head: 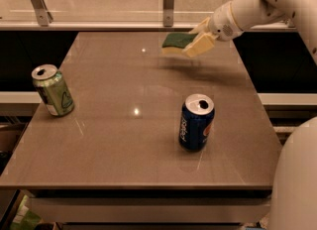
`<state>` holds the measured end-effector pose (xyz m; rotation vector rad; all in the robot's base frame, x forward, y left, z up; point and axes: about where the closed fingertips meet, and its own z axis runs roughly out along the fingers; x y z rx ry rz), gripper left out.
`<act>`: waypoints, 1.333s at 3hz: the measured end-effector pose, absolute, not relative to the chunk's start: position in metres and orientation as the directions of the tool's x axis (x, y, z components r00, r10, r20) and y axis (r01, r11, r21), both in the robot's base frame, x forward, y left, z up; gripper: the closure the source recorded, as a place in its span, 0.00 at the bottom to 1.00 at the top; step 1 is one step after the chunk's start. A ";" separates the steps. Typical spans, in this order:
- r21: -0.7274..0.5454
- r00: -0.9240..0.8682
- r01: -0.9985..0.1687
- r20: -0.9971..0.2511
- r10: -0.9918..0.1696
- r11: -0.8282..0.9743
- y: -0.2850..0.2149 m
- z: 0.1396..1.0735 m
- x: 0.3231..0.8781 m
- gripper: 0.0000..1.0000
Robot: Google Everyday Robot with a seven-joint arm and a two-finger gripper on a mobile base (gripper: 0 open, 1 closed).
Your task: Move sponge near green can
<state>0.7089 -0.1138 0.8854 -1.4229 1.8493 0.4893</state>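
We note the hand (190, 41) near the far right corner of the worktop (124, 144), its two pale fingers pinching the sponge (173, 42) by its right end. The sponge hangs clear of the surface, green side up, with its shadow on the worktop beneath. The green can (53, 91) stands upright at the left edge, well apart from the sponge. A blue can (196, 123) stands upright right of centre, toward the near edge. The white arm (257, 6) enters from the far right
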 end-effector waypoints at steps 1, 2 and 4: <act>-0.163 -0.102 -0.939 -0.712 -0.695 0.304 -0.109 0.909 0.703 1.00; -0.150 -0.066 -0.957 -0.722 -0.689 0.250 -0.102 0.924 0.689 1.00; -0.094 -0.009 -0.988 -0.750 -0.662 0.120 -0.079 0.947 0.644 1.00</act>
